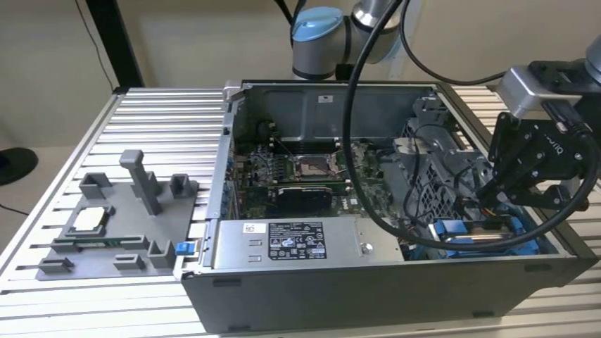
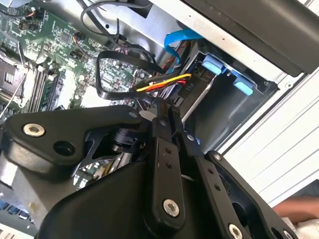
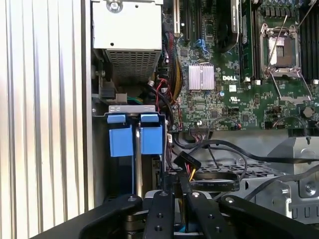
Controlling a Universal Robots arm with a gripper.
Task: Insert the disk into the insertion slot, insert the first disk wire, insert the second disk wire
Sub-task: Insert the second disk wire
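Note:
The disk (image 1: 472, 237), silver in a blue carrier, lies in the insertion slot (image 1: 552, 248) at the case's front corner on the exterior view's right. Its blue tabs (image 3: 122, 140) show in both wrist views, the disk (image 2: 200, 97) edge-on inside the grey slot (image 2: 227, 117). My gripper (image 1: 495, 195) hangs just above the disk. Its black fingers (image 3: 160, 211) stand close together, shut on a disk wire (image 3: 185, 163) with a black plug and yellow, red and black strands (image 2: 164, 82). The plug sits beside the disk's end; whether it is seated is hidden.
The open computer case (image 1: 376, 296) rests on a slatted metal table. A grey labelled power-supply box (image 1: 291, 243) lies along its front wall. A blue flat cable (image 2: 178, 40) and black cables (image 2: 119, 55) crowd the bay. A grey fixture tray (image 1: 112, 232) sits on the exterior view's left.

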